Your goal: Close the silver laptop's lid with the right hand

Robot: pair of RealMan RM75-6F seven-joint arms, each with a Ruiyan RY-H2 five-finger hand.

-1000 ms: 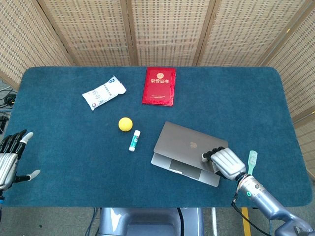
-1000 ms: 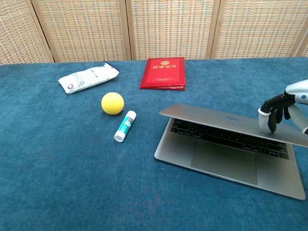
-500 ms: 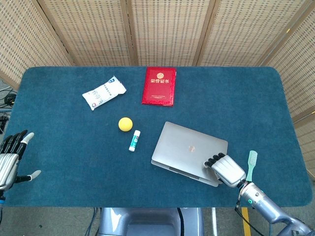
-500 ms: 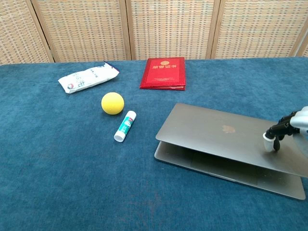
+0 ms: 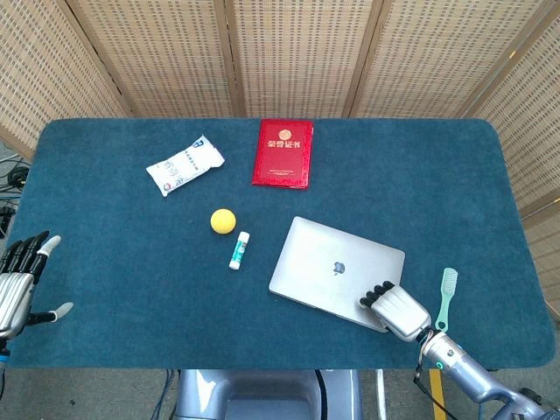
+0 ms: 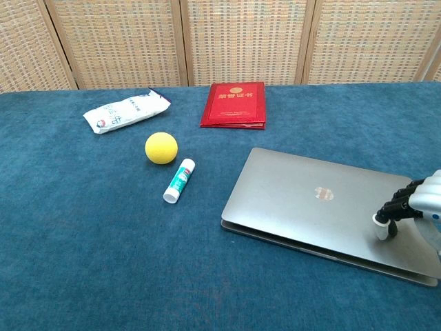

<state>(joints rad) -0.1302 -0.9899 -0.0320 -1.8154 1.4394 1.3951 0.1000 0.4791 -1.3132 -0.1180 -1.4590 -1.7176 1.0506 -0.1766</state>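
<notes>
Your left hand (image 5: 19, 280) hangs at the counter's (image 5: 105, 289) left edge, fingers spread, holding nothing, with bare blue cloth between it and the nearest items. Moving right, the white packet (image 5: 185, 164) lies toward the back, the yellow ball (image 5: 223, 220) and glue stick (image 5: 239, 250) sit near mid-counter, and the red booklet (image 5: 283, 152) lies near the back edge. The silver laptop (image 5: 337, 269) rests right of center, close to the front edge, its lid almost flat on the base. Your right hand (image 5: 395, 311) presses curled fingertips (image 6: 383, 225) on the lid's front right corner. A green hairbrush (image 5: 445, 297) lies just beside that hand, toward the right edge. Compared with 0.5 s ago, the lid has dropped and the gap at its front has nearly closed.
</notes>
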